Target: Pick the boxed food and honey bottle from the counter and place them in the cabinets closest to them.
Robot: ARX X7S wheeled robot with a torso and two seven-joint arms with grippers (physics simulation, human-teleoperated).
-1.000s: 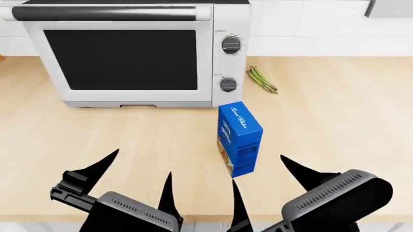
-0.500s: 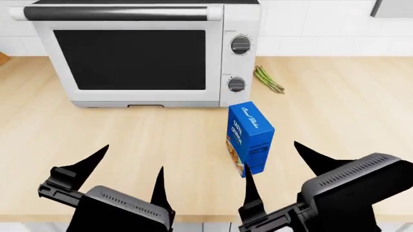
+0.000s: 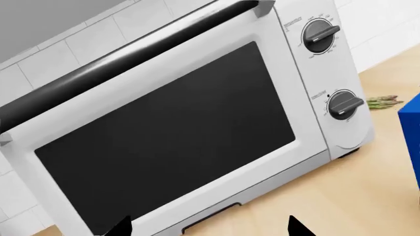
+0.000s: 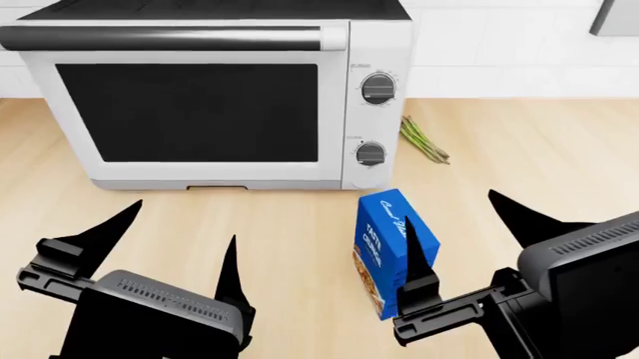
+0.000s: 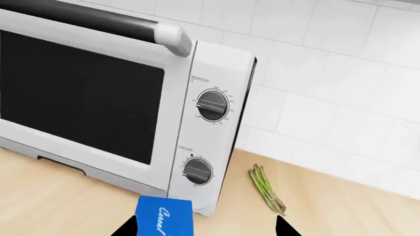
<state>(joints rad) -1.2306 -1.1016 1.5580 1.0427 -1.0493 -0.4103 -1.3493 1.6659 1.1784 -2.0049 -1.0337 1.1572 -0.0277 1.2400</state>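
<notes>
Right gripper (image 4: 462,228) stands wide, nothing held; one finger (image 4: 412,262) overlaps the box (image 4: 384,232) in the head view while the other sits well to the far side, so the box appears to fall within the span, though contact cannot be confirmed. Left gripper (image 4: 179,239) is likewise wide and empty, hanging over bare counter (image 4: 289,217) in front of the toaster oven (image 4: 200,90). The box stands upright on the counter just off the oven's front right corner, below the lower knob (image 4: 370,154); the right wrist view shows only its blue top (image 5: 165,222) between the fingertips. Asparagus (image 4: 424,140) lies beyond, beside the oven, near the tiled wall (image 5: 328,73). No honey bottle is visible in any view. Compared with a second ago, the oven and box have slid lower and larger in the head view, and the right finger, formerly short of the box, now crosses its face: the robot has advanced and the right arm has come in around the box. Judgement: the approach on the box is nearly complete; closing remains to be done, and a glancing finger could tip so tall and narrow an item.
</notes>
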